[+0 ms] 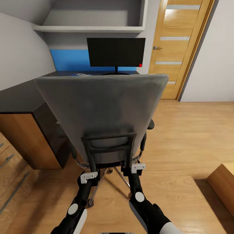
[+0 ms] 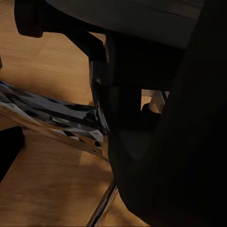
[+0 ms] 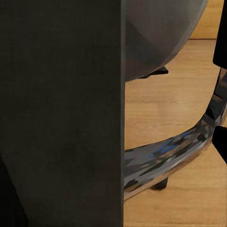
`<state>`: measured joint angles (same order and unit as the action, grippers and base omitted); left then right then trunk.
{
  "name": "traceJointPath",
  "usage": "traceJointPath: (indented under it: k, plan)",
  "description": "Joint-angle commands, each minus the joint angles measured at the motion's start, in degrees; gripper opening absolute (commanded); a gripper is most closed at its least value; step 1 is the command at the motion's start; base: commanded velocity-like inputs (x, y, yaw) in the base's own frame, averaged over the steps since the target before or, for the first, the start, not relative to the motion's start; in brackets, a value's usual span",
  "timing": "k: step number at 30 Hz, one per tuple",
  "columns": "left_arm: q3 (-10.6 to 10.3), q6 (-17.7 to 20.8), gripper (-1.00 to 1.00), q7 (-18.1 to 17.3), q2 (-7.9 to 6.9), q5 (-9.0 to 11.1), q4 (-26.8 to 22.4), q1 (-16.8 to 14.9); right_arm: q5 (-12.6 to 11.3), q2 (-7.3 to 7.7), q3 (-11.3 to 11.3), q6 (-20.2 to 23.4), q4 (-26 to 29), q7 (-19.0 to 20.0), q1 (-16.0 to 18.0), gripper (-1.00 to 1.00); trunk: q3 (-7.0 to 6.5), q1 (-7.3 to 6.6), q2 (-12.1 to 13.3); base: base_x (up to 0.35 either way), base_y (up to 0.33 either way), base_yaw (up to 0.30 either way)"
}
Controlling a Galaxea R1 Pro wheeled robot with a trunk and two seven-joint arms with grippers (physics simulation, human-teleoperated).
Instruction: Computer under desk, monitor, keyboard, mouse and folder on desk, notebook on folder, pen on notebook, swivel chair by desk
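A grey padded swivel chair (image 1: 104,110) is seen from behind, its tall backrest taking up the middle of the head view. Beyond it a glossy black counter (image 1: 19,97) runs along the wall, and a black monitor (image 1: 116,52) with a small red light at its lower corner stands on that counter. A pale thin object, perhaps the pen, is glimpsed on the counter just above the backrest, too small to be identified. A wooden door (image 1: 178,48) is seen to the right.

Both arms are reached forward and low. The left end effector (image 1: 89,177) and the right end effector (image 1: 138,168) are set against the black frame at the base of the backrest, one at each lower corner. Whether their fingers are closed on the frame or merely pressed against it cannot be told; in both wrist views dark frame and chrome base legs (image 2: 52,118) are shown at very close range.

The chair is judged to be in the course of being pushed toward the counter. Uneven force from the two arms could make the chair spin on its castors instead of rolling straight. A hard push could drive the backrest or armrests into the counter edge and jolt the monitor. A loose hold could slip off the frame.
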<state>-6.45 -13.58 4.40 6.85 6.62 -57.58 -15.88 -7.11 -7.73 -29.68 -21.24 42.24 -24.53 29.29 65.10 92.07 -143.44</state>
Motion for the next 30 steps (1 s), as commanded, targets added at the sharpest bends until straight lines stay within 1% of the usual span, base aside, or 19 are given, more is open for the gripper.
traceJointPath:
  k: [1,21,30]
  plan:
    - [-0.2,-0.2,1.00,0.3,-0.06,0.5,0.0,0.0,-0.7,0.06,-0.3,-0.4,-0.1,-0.2,0.1,1.00,0.04,0.02,0.0,0.286,0.000,0.000]
    - [-0.2,-0.3,1.00,0.3,-0.15,0.6,0.0,0.0,-0.7,0.08,-0.3,-0.5,-0.1,-0.3,0.1,1.00,0.04,0.02,0.0,0.328,0.000,0.000]
    - [-0.2,-0.3,1.00,0.3,-0.16,0.5,0.0,0.0,-0.6,0.15,-0.3,-0.7,-0.1,-0.3,0.1,1.00,0.04,0.02,0.0,0.333,-0.101,0.000]
